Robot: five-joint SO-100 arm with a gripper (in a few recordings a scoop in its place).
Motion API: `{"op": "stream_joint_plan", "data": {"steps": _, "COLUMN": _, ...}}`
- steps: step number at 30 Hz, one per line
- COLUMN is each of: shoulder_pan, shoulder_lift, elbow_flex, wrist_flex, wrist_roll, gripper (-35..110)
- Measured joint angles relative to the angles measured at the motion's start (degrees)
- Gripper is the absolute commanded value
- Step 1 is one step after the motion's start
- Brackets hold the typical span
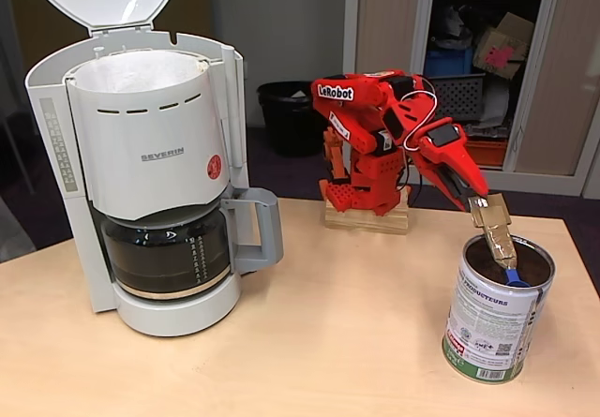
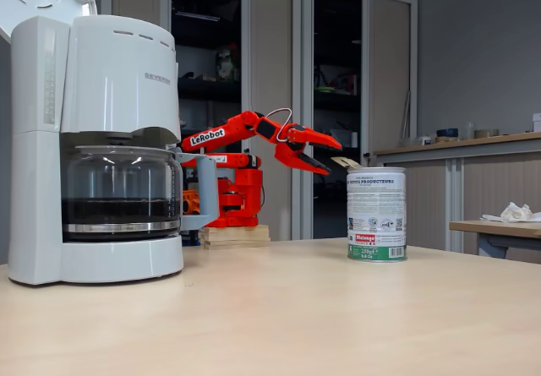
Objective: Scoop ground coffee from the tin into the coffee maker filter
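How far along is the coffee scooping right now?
Early. Done: the coffee maker filter sits lined, lid up. Now: the open gripper nears the taped handle of a blue scoop in the tin. Left: lifting ground coffee out and tipping it into the filter.

The coffee maker (image 2: 93, 148) is seen at left on the table (image 2: 279, 317). The red arm's gripper (image 2: 325, 158) is held just above the tin (image 2: 376, 214).

Office: storage cupboards (image 1: 487, 52), wastebin (image 1: 291, 117).
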Motion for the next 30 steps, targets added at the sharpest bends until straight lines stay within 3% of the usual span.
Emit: {"op": "stream_joint_plan", "data": {"steps": 30, "shoulder_pan": -0.1, "shoulder_lift": -23.1, "elbow_flex": -7.0, "wrist_flex": -13.8, "wrist_roll": -1.1, "gripper": 21}}
